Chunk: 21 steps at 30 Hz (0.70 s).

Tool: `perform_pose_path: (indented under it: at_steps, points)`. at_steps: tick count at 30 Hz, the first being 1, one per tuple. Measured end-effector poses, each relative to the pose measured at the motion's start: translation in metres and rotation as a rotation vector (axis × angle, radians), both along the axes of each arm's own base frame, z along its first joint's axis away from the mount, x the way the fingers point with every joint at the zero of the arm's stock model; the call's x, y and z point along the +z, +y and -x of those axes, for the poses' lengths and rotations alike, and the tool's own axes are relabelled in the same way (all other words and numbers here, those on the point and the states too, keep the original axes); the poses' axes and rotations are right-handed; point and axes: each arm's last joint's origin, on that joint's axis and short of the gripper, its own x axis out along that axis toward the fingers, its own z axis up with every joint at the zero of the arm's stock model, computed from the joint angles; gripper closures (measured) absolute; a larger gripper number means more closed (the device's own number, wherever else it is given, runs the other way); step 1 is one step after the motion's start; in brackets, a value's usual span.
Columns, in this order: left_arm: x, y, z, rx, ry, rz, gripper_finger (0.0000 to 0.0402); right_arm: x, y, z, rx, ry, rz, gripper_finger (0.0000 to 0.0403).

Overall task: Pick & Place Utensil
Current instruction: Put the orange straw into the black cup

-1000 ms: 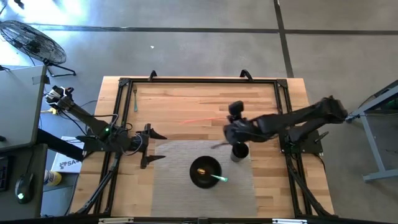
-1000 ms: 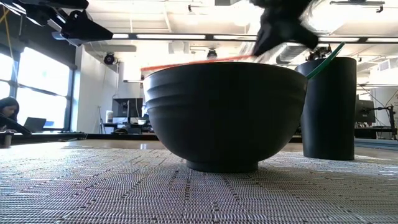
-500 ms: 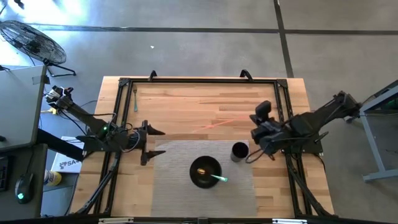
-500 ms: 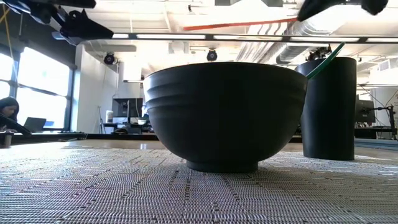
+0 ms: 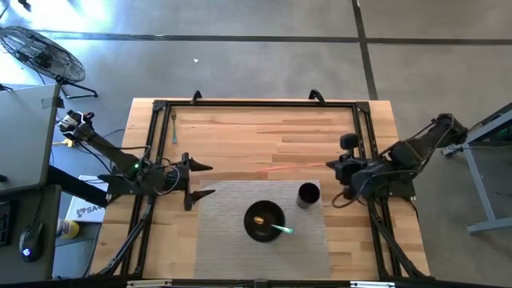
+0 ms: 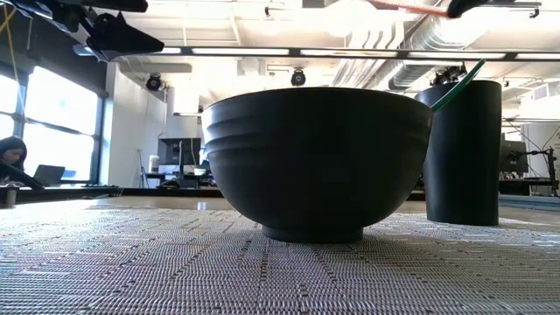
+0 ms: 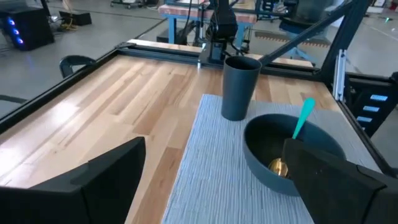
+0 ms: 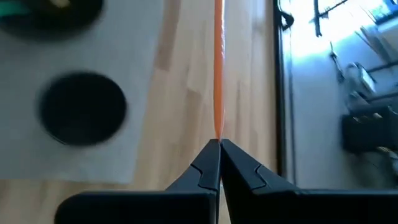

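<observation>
A thin orange utensil (image 5: 300, 167) is carried level above the wood, its free end pointing toward the table's left. My right gripper (image 5: 339, 166) is shut on it, to the right of a dark cup (image 5: 309, 194) standing on a grey mat (image 5: 224, 232). A dark bowl (image 5: 264, 220) on the mat holds a teal utensil (image 5: 282, 230) and a gold item (image 7: 278, 166). In the low view the orange utensil (image 6: 411, 7) shows high above the bowl (image 6: 317, 162) and cup (image 6: 462, 153). My left gripper (image 5: 196, 180) waits open at the mat's left edge. My right gripper pinches one end of the orange utensil (image 8: 217, 134) between its two shut fingertips (image 8: 211, 155). The fingers slant down to the utensil, coming from the table's right side. The utensil is lifted clear and sticks straight out ahead of the fingers, over bare wood beside the cup (image 8: 83, 107).
A fork (image 5: 174, 124) lies on the wood near the far left corner. A black frame rail (image 5: 256, 103) runs around the table. Bare wood spreads between the mat and the far edge. A person sits far off in the room (image 6: 13, 162).
My right arm has drawn back toward the table's right edge, from above the cup to beside the right rail, and risen in the low view. The orange utensil has travelled with it, rightward and upward, staying in the shut fingers.
</observation>
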Motion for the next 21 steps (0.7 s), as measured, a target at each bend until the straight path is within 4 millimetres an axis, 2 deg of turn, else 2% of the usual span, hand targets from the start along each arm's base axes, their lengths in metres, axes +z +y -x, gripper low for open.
perform_pose_path:
  at_steps: [4, 6, 11, 17, 21]
  points:
    - [0.000, -0.005, -0.007, -0.001, -0.028, 0.011, 0.0027, 0.008, 0.012, 0.001, 0.071, -0.113, -0.093, 0.0403]
    - [0.000, -0.007, -0.010, -0.001, -0.039, 0.017, 0.0027, 0.005, 0.016, 0.002, 0.098, -0.164, -0.128, 0.0403]
    - [-0.003, -0.012, -0.017, -0.017, -0.050, 0.029, 0.0027, -0.026, 0.021, 0.007, 0.110, -0.294, -0.265, 0.0403]
    - [-0.007, -0.023, -0.034, -0.031, -0.108, 0.017, 0.0027, -0.059, 0.026, 0.004, 0.161, -0.559, -0.466, 0.0403]
    - [-0.010, -0.031, -0.046, -0.023, -0.178, 0.040, 0.0027, -0.088, 0.027, 0.003, 0.151, -0.632, -0.532, 0.0403]
